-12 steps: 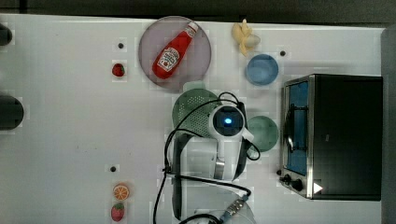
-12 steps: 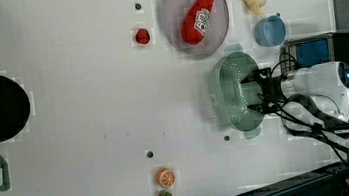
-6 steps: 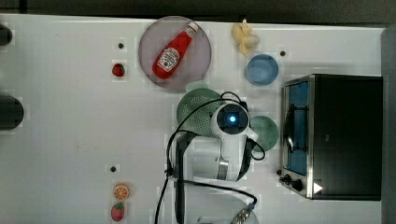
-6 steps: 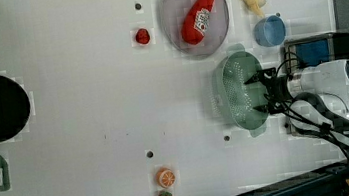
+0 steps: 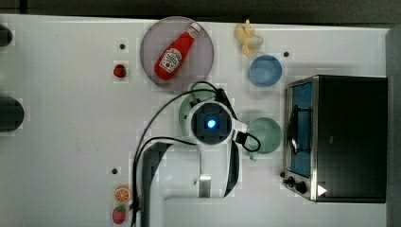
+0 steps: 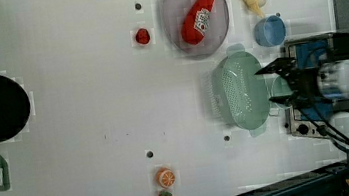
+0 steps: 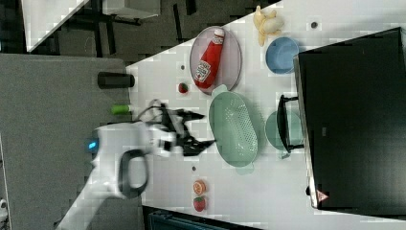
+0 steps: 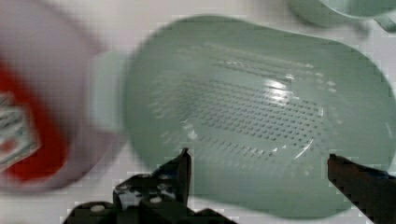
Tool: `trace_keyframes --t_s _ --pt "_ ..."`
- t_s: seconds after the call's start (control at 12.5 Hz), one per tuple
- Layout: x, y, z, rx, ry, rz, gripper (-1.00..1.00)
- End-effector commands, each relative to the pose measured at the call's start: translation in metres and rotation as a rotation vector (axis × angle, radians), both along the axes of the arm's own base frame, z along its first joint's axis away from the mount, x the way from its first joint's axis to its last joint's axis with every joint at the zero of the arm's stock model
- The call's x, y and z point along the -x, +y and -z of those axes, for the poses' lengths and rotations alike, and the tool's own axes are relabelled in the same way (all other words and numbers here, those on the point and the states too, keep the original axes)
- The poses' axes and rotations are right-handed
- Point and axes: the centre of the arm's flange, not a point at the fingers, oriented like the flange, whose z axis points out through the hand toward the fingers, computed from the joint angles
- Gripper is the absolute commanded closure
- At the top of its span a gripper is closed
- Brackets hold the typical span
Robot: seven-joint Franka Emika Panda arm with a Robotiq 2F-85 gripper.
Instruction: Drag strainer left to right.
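Hovering released above the one mint strainer point(image 6: 239, 90), the pincer point(image 6: 281, 83) has around it on the white bench point(image 6: 89, 113) one green mug point(image 5: 264, 135), one blue cup point(image 6: 269, 31), one ketchup bottle point(image 6: 198, 15), two strawberries.

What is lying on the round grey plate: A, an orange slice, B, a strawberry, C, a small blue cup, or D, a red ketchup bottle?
D: the red ketchup bottle lies across the round grey plate, while the other items sit on the white table.
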Motion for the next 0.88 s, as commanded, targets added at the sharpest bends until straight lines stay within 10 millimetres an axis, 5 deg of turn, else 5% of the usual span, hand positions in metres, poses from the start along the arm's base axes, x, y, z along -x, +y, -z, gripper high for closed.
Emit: trace_keyframes --t_s 0.08,0.56,0.88 --pt "0.014 0.017 -0.096 0.038 -0.102 -0.292 -1.00" --pt "0.089 0.007 -0.234 0.041 -0.036 -0.301 -1.00" --pt "0.092 -0.016 -0.267 0.023 -0.040 -0.356 -1.00"
